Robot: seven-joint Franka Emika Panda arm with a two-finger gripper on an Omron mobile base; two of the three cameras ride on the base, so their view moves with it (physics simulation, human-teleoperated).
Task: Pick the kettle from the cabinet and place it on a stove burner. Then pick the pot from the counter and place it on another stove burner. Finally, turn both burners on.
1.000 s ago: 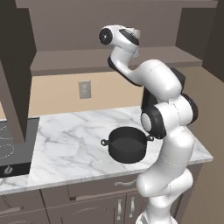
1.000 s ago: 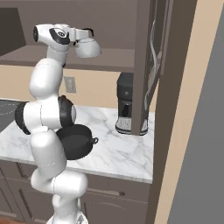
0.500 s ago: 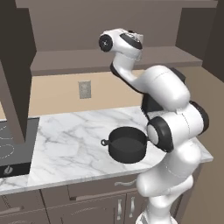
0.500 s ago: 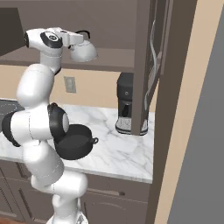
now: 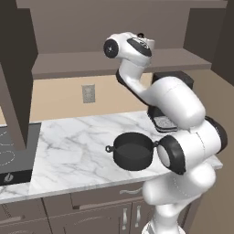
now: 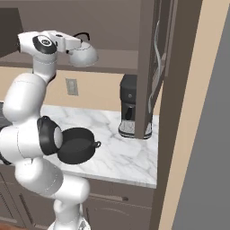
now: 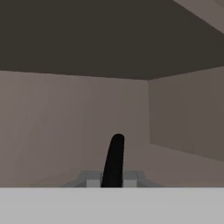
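Swung the big elbow joints out to the side over the last second and brought the kettle (image 6: 84, 55) slightly lower and nearer the base, without any shift of the base views themselves. Kept the end effector (image 6: 77, 43) clamped shut on the kettle's thin black handle (image 7: 114, 158), seen rising between the tips in the hand view against the bare inside of the cabinet (image 7: 65, 118). Held the kettle in the air just in front of the cabinet shelf (image 6: 117, 62), clear of it and high above the worktop (image 5: 73, 137). Judged the step in hand as the first one: carrying the kettle out of the cabinet towards the stove. Called next, by that reading, for a long sweep leftward and down to the cooktop (image 5: 11, 151) at the worktop's left end, keeping the kettle level and clear of the dark panel (image 5: 16, 68) hanging above that end, then lowering onto one of the ring outlines. Left the pot (image 5: 132, 151) standing on the worktop near its front edge, close by the arm's lower body, open-topped and with nothing in it. Could not tell whether the kettle held anything. Left the coffee machine (image 6: 129, 105) at the back of the worktop, apart from the pot
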